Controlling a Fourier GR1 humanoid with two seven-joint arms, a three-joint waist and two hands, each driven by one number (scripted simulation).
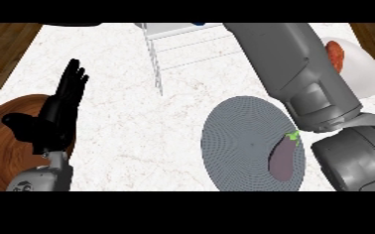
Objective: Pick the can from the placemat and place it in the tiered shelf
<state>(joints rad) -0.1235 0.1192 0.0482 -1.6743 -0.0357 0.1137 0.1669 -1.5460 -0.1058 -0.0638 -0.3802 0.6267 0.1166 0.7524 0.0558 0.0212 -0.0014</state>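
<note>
Head view: the right arm (293, 69) stretches up toward the shelf (183, 39) at the top edge; its hand and the can are hidden, so grip unknown. Left hand (62, 106) rests open at left. An eggplant (284, 157) lies on the placemat (234, 139).

counter: white marbled top (132, 129) with faint reddish veins, filling most of the view | floor: dark wood boards (16, 39) at the upper corners (beyond both counter edges) | light: even, soft
</note>
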